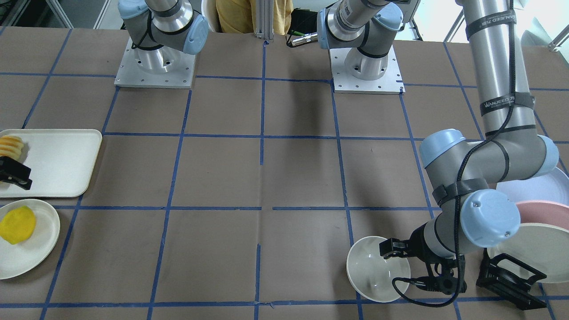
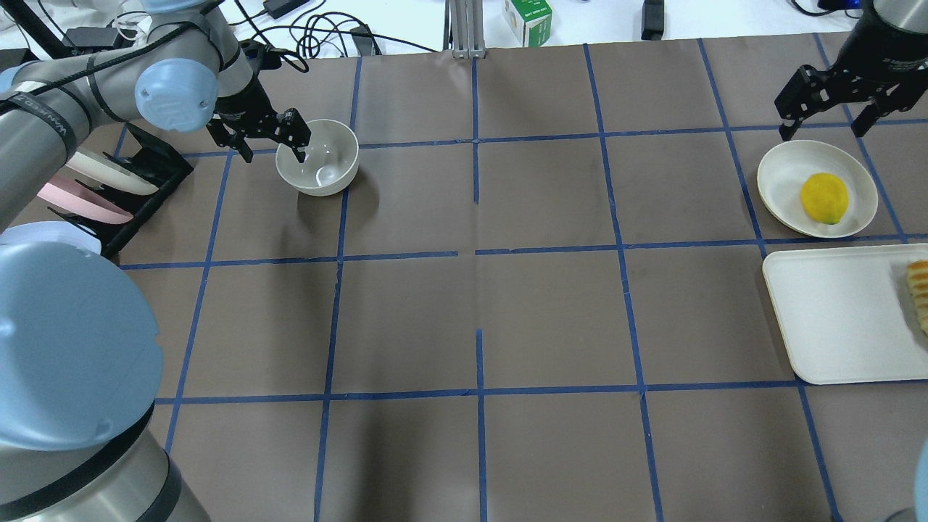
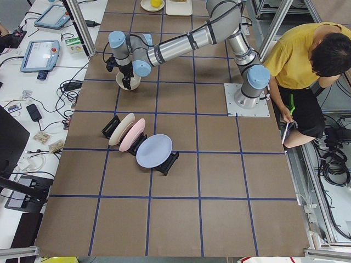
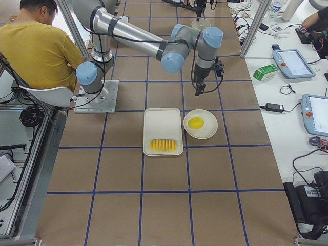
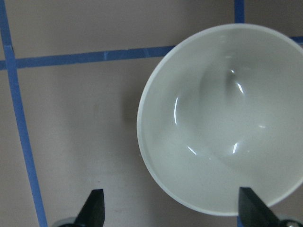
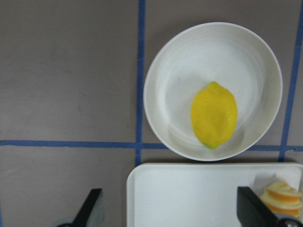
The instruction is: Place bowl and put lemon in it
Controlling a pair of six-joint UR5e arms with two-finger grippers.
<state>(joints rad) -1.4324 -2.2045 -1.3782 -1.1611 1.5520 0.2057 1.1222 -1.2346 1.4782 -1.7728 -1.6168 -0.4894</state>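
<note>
On the table (image 2: 478,319) the bowl (image 2: 322,163) is straddled at its rim by the spread left claw (image 2: 272,154); the plated lemon (image 2: 824,198) lies under the spread right claw (image 2: 823,132). Pinched shallowly, the rim could be lost.

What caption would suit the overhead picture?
Left gripper open over the bowl rim; right gripper open near the lemon on a plate.

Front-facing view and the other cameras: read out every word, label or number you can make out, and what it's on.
"WANJEED": white print on the black strap around the left arm.
Upper strap on the same arm: similar print, upside down, not clearly readable.
Green carton: print too small to read.
Pendant screens: too blurred.
</note>
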